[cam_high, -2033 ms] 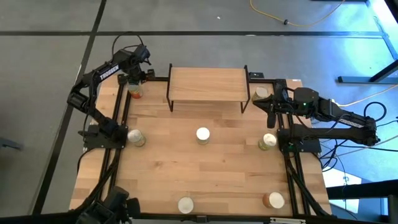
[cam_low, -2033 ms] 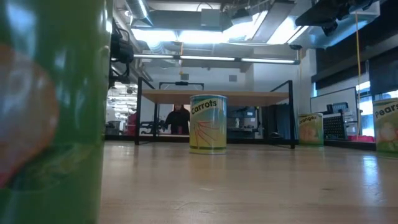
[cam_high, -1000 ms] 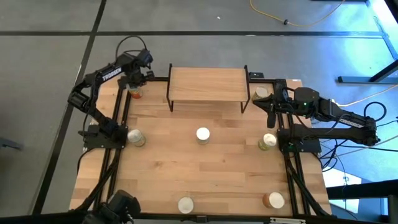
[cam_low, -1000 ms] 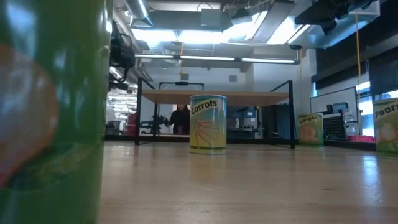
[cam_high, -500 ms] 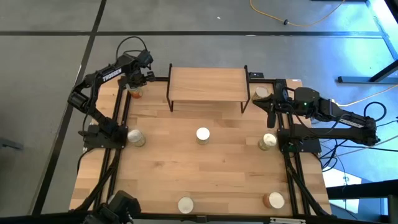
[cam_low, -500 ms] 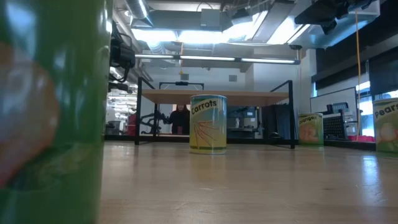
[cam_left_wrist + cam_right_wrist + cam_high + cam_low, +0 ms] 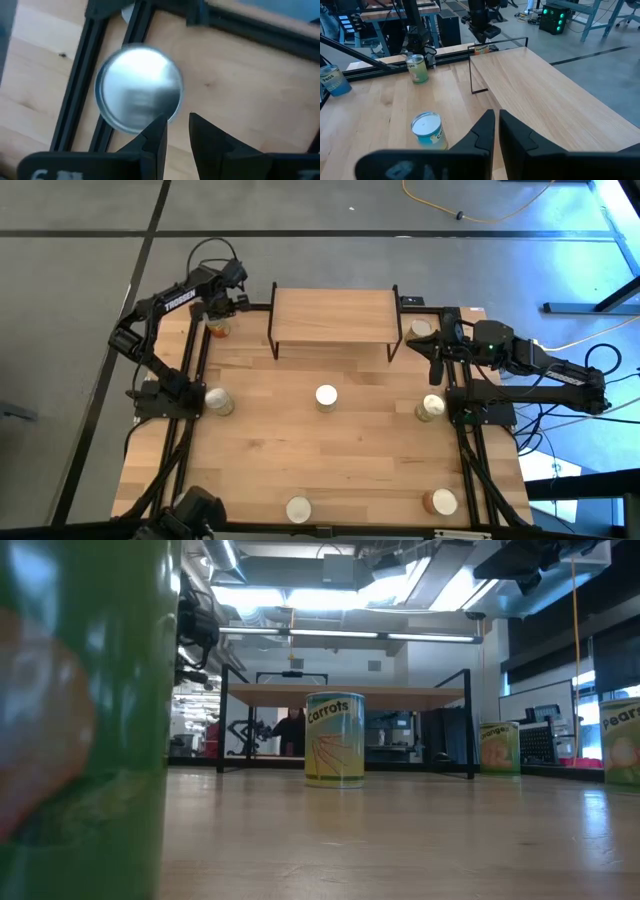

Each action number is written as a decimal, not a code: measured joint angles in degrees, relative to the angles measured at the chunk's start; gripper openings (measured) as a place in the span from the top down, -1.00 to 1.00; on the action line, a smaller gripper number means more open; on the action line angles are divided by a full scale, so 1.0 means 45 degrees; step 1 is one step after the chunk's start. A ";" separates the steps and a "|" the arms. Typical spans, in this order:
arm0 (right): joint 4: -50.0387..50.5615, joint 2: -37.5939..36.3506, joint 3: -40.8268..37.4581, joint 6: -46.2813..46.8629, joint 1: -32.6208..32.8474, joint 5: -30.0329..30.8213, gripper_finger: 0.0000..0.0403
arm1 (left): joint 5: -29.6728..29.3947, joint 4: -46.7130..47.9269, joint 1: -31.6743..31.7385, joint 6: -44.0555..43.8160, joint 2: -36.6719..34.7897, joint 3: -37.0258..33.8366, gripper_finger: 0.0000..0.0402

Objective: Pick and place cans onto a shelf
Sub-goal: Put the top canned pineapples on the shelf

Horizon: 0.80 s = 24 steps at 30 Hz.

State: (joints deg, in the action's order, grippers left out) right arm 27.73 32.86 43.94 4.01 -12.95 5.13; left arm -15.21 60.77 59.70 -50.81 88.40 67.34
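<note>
1. Where the table's (image 7: 340,445) far left corner meets its black frame, an orange-labelled can (image 7: 217,328) stands upright, its round silver top (image 7: 139,89) facing straight up, just left of the shelf (image 7: 332,314).
2. The left gripper (image 7: 222,306) hovers directly above that can, pointing down; in the left wrist view its fingers (image 7: 156,134) stand narrowly apart, holding nothing, offset to one side of the lid.
3. The can's long axis is vertical, so a grasp likely needs the fingers spread and centred over it.
4. The right gripper (image 7: 496,120) waits near the shelf's right end, fingers almost together and empty, well apart from this can.
5. The left arm is clearly nearer.
</note>
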 joint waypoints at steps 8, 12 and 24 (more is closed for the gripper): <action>0.0000 0.0000 0.0000 0.0000 0.0000 0.0000 0.86 | -0.0077 0.0093 0.0034 -0.0004 0.0224 0.0055 0.64; 0.0000 0.0000 0.0000 0.0000 0.0000 0.0055 0.86 | -0.0075 0.0094 0.0034 0.0031 0.0613 0.0055 0.64; 0.0000 0.0000 0.0000 0.0039 0.0000 0.0081 0.86 | 0.0113 0.0255 0.0046 0.0093 0.1249 0.0133 0.64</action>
State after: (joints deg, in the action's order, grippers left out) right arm 27.73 32.86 43.94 4.19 -12.95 5.49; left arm -14.70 61.91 59.91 -50.39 94.02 67.94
